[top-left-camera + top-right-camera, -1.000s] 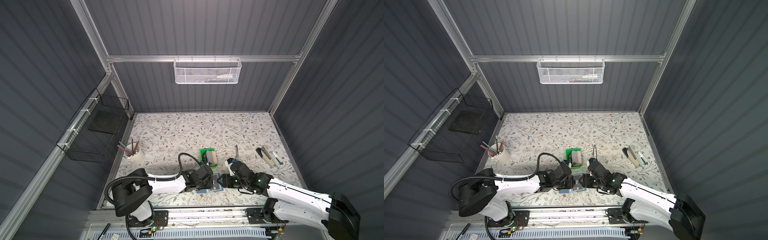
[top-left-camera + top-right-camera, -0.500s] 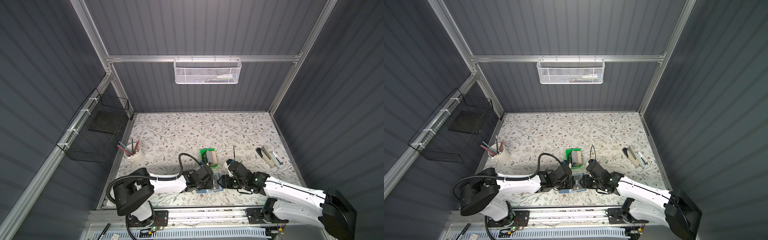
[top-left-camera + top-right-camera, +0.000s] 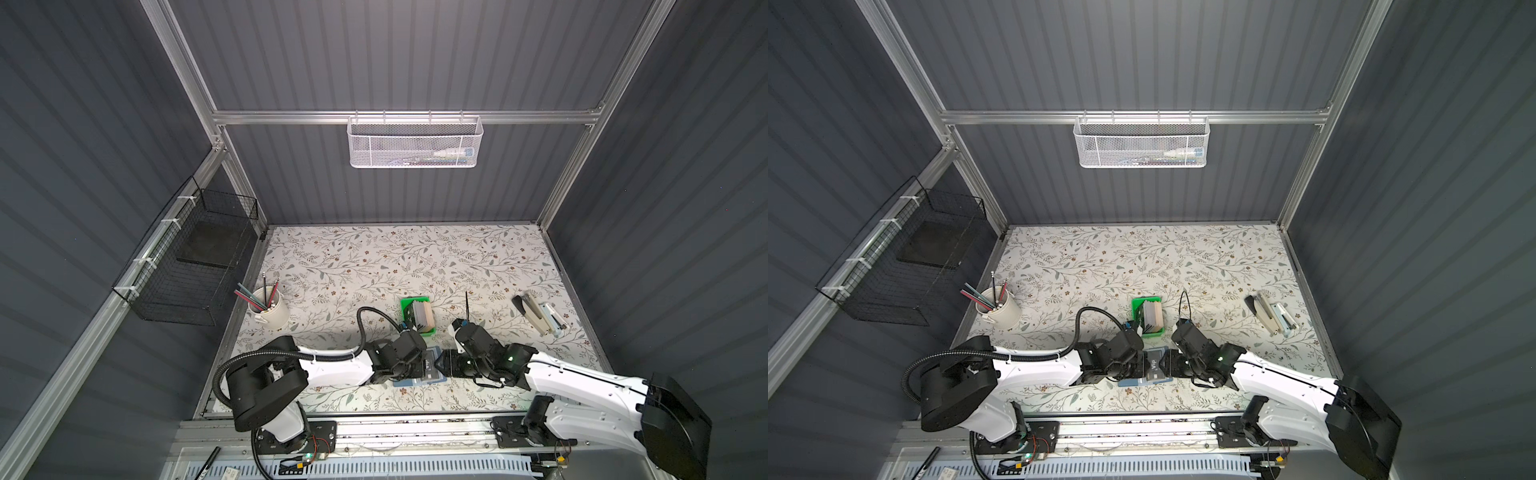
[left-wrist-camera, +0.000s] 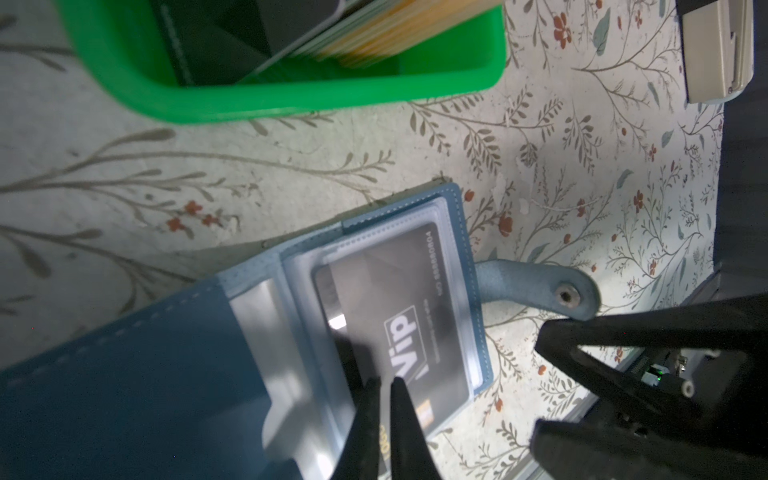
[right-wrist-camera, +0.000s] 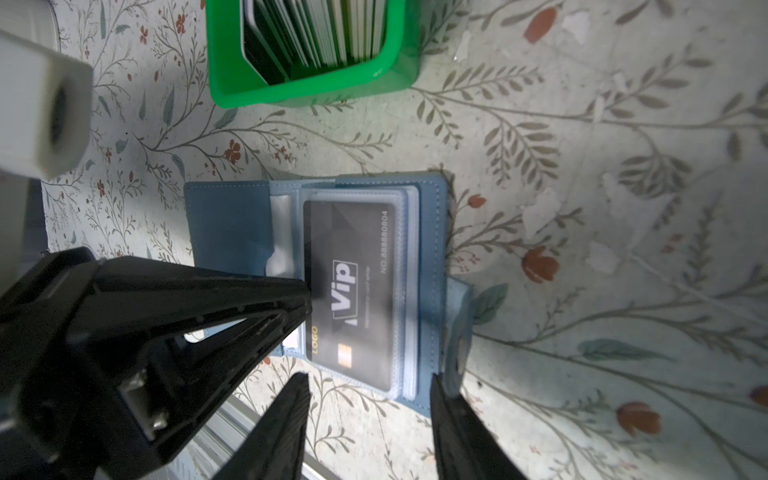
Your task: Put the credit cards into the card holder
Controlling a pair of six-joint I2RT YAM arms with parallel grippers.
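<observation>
One dark plastic card [image 5: 349,286] with white "Vip" lettering, slid part way into the top clear sleeve of the flat blue leather-like card holder [image 5: 226,224], one long edge poking out. Card holder lying open and flat on the floral-print tabletop [image 3: 374,257], snap tab [image 4: 536,286] sticking out sideways. Many more thin cards [image 5: 320,29] standing on edge in a small green plastic tray [image 5: 307,89] just behind the card holder, not touching it.

Left gripper [image 4: 385,382] over the card holder's bare cover, pinched fully together, tips right at the card's exposed edge; real clamp or mere contact, cannot tell. Right gripper [image 5: 368,380] at the opposite side of the card holder, jaws parted, nothing clamped, one finger [image 5: 455,424] just beside the snap tab.

In a top view, cream cup of pencils [image 3: 270,309] well off to the left of the card holder, beige stapler [image 3: 536,318] well off to its right. White mesh basket [image 3: 413,143] high on the back wall and black wire basket [image 3: 187,266] on the left wall, both far from the card holder.
</observation>
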